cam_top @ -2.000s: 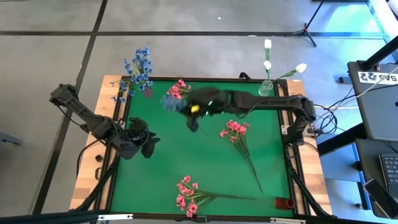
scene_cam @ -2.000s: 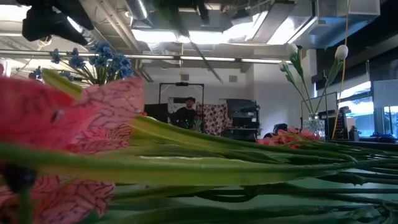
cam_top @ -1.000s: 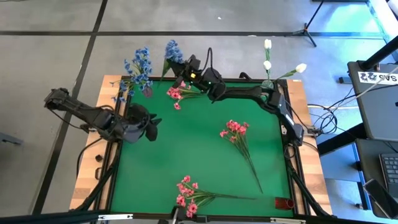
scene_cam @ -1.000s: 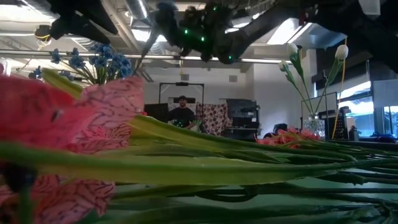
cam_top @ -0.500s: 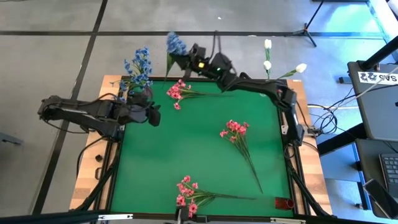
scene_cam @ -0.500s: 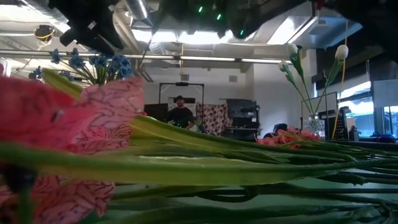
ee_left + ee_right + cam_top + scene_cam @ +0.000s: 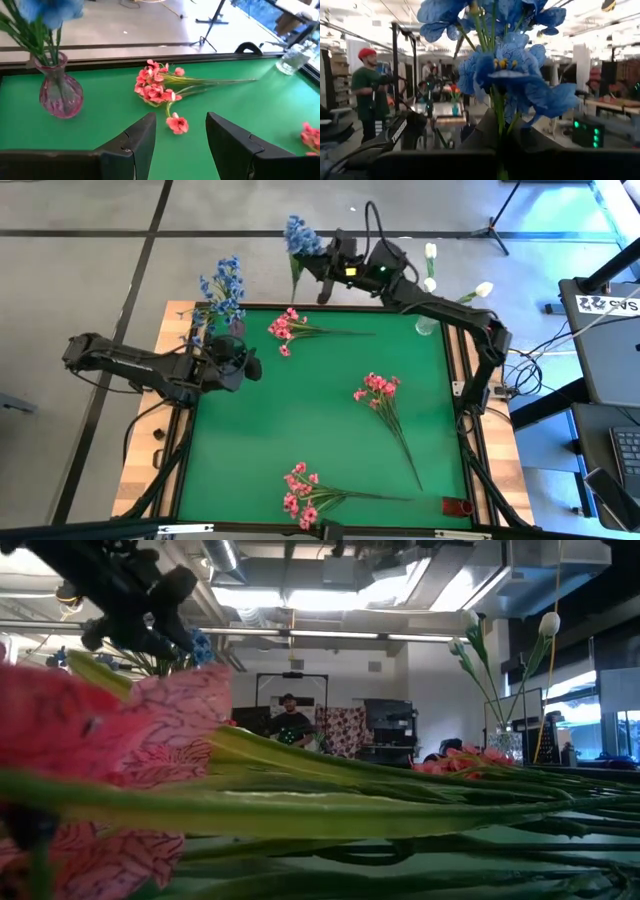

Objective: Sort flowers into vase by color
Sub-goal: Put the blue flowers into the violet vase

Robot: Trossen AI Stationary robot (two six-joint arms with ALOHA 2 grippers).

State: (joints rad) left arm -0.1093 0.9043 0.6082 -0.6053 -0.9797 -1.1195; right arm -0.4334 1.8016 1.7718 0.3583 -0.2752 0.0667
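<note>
On the surface, three sprays lie: one at 12 o'clock, one just right of centre, one at 6. Vases stand at 10 and 2.

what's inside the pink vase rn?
The pink vase at the mat's far left corner holds only blue flowers. Their stem ends are blurred by the glass. Another blue spray is in the right claw.

- Mat: green.
- Sprays on mat: pink, green stems.
- Vase: pink glass, blue blooms.
- Buds beyond mat: white.
- Held spray: blue.
</note>
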